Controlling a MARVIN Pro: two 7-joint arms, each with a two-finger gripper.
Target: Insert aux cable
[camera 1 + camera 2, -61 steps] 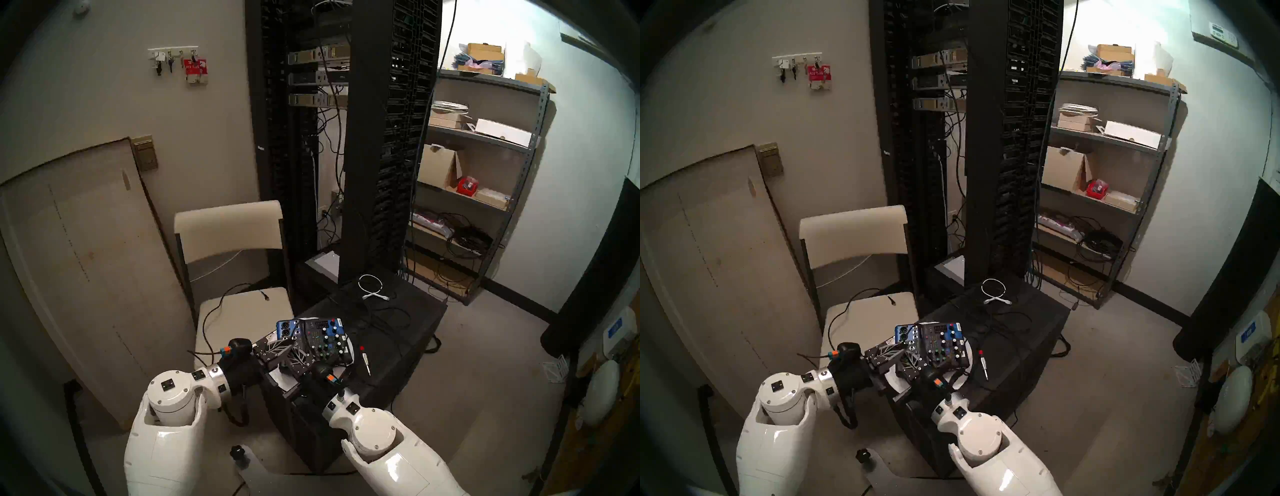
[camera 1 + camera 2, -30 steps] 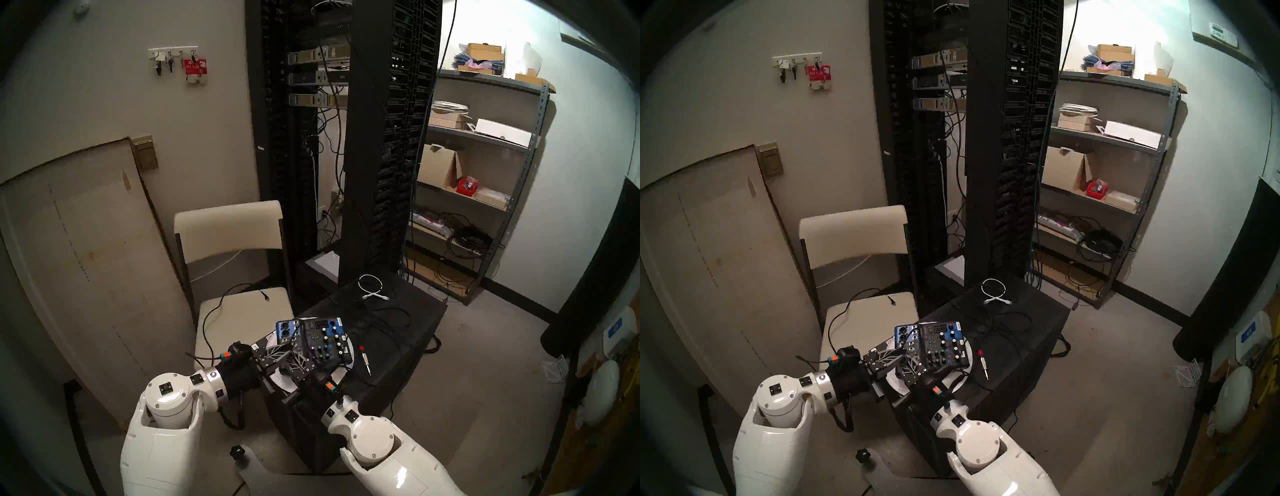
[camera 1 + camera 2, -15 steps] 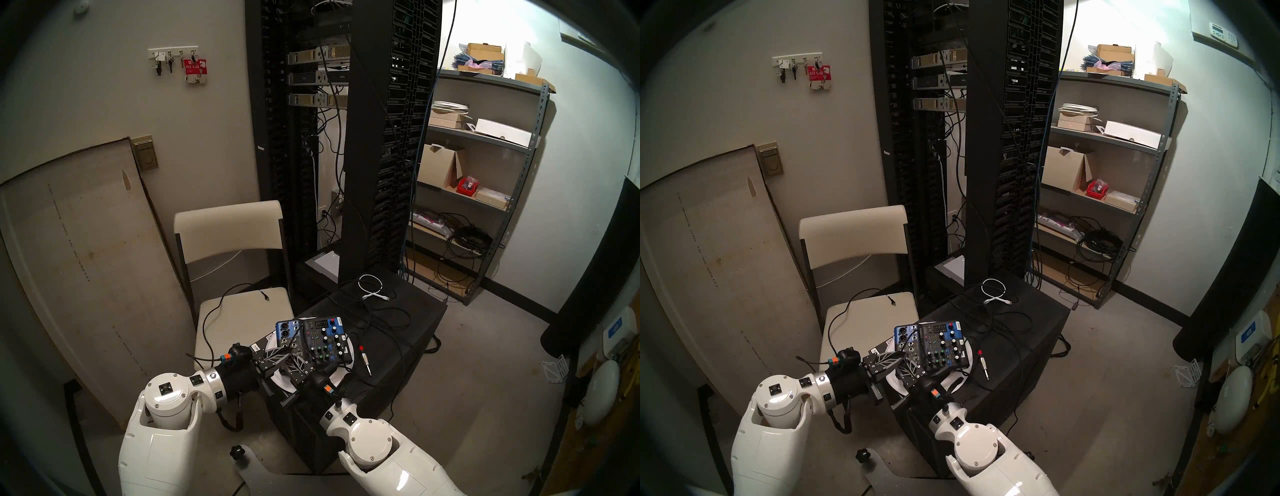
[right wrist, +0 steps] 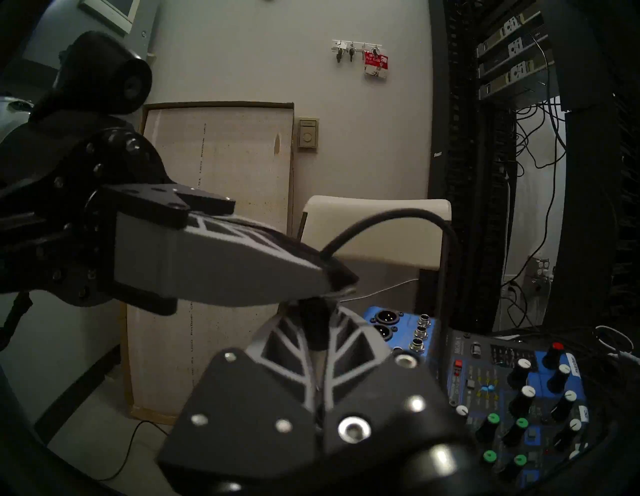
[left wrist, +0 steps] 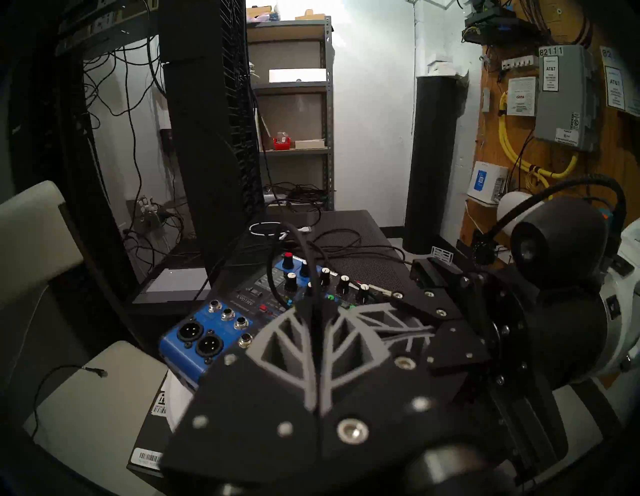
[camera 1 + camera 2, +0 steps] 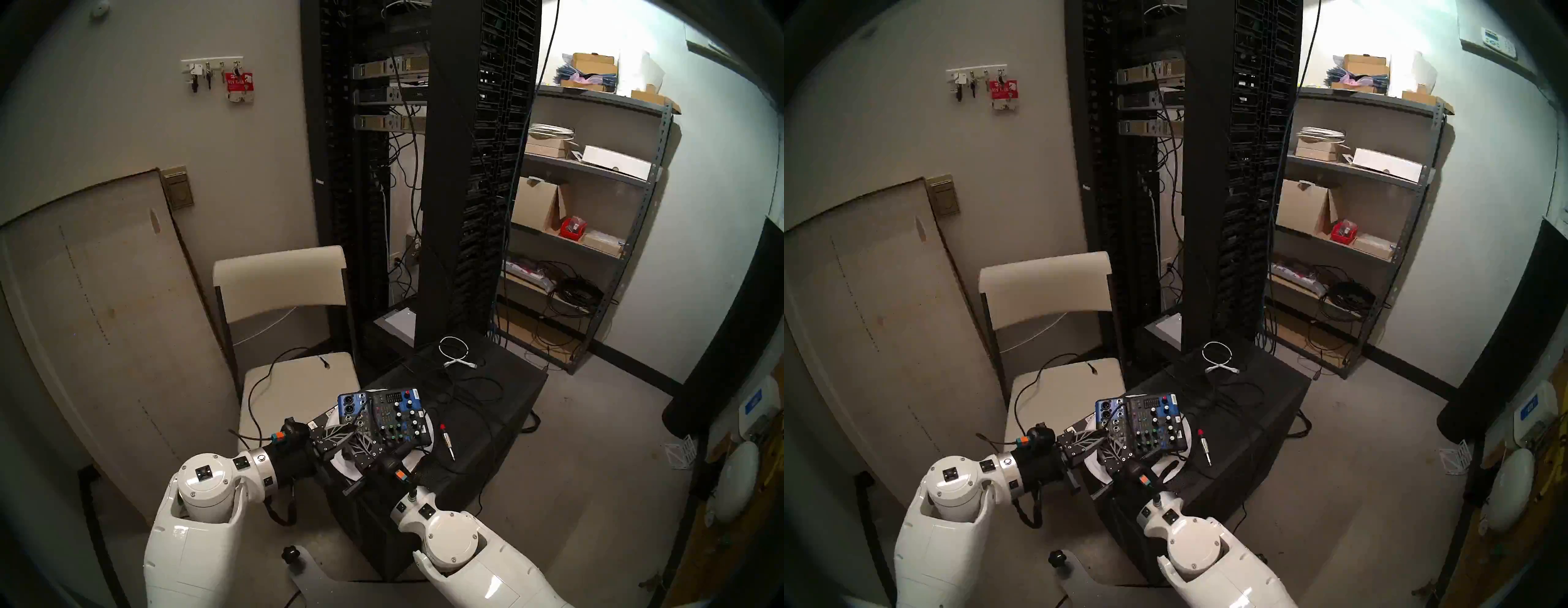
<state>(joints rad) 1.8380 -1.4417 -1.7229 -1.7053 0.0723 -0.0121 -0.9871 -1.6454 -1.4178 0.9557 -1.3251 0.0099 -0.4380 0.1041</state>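
Observation:
The aux cable [image 4: 388,216] is a thin black lead that arches up out of my left gripper [image 4: 336,280] and drops toward the blue and black mixer [image 6: 384,414]. In the left wrist view my left gripper [image 5: 313,308] is shut on the cable [image 5: 298,249] at its fingertips. My right gripper [image 4: 313,311] is shut on a dark barrel right under the left fingertips, apparently the cable's plug. Both grippers [image 6: 354,435] meet at the mixer's near left corner, above its jack sockets [image 4: 417,334]. The plug's tip is hidden.
A jack plug with a red ring [image 6: 447,441] lies right of the mixer on the black cabinet [image 6: 500,407]. A coiled white cable [image 6: 454,352] and loose black leads lie further back. A beige chair [image 6: 297,382] stands left, a tall black rack [image 6: 445,191] behind.
Both grippers, still shut, have drifted slightly back toward me at the mixer's near left corner. The left wrist has turned a little.

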